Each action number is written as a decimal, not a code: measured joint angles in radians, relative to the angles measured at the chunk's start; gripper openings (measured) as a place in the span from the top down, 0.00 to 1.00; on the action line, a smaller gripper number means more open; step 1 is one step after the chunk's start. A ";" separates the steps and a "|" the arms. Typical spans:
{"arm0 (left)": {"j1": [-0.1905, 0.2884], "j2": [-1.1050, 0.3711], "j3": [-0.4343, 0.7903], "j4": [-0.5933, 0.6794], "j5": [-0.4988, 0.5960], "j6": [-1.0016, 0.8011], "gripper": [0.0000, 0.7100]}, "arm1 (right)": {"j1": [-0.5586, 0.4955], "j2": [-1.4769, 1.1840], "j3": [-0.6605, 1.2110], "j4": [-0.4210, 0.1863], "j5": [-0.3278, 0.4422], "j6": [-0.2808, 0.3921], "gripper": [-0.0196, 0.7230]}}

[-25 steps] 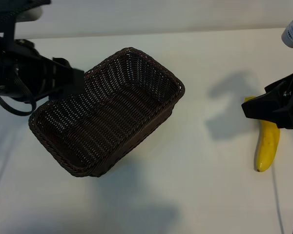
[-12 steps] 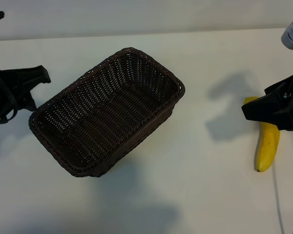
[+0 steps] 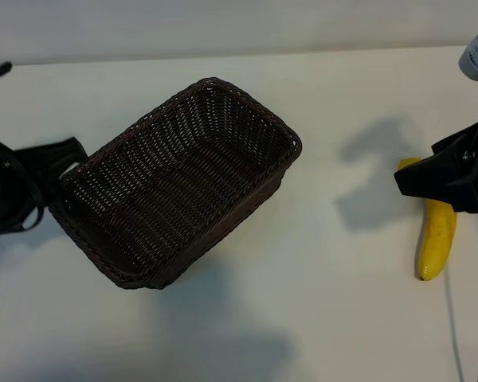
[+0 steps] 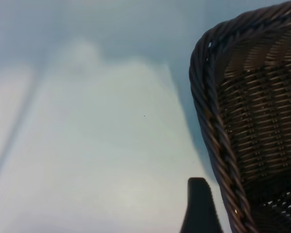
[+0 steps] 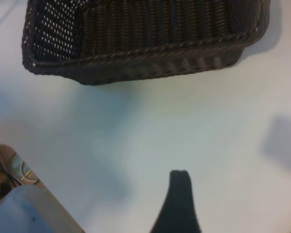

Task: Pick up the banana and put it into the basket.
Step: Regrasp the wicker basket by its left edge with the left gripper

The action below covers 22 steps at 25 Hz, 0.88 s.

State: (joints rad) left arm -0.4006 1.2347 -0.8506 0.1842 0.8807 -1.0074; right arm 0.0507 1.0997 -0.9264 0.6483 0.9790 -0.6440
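Banana [image 3: 435,239] unheld; both jaws wide, empty.

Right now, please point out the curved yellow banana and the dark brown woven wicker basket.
curved yellow banana [image 3: 435,240], exterior view, middle of its visible lower part.
dark brown woven wicker basket [image 3: 289,140], exterior view, rim at its far right corner.

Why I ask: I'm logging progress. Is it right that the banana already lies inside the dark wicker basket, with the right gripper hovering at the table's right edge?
Not quite. The basket holds nothing; the banana lies on the table at the right, partly under the right gripper. The exterior view shows this. The rest stands.
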 joint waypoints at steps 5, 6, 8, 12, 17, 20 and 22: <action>0.000 0.000 0.103 -0.004 -0.074 -0.044 0.26 | 0.000 0.000 0.000 0.000 0.000 0.000 0.19; 0.000 0.000 0.126 -0.003 -0.092 -0.053 0.26 | 0.000 0.000 0.000 0.000 0.000 0.000 0.19; 0.003 0.000 0.166 -0.001 -0.150 -0.079 0.26 | 0.000 0.000 0.000 0.000 0.002 0.000 0.19; 0.032 0.000 0.194 -0.001 -0.258 -0.098 0.26 | 0.000 0.000 0.000 0.000 0.007 0.000 0.19; 0.040 0.017 0.194 0.003 -0.309 -0.102 0.26 | 0.000 0.000 0.000 0.000 0.009 0.000 0.19; 0.040 0.060 0.194 0.003 -0.314 -0.100 0.26 | 0.000 0.000 0.000 0.000 0.010 0.000 0.19; 0.041 0.087 0.194 0.003 -0.329 -0.098 0.26 | 0.000 0.000 0.000 0.000 0.012 0.000 0.19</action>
State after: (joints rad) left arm -0.3597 1.3219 -0.6562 0.1870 0.5520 -1.1057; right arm 0.0507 1.0997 -0.9264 0.6483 0.9915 -0.6440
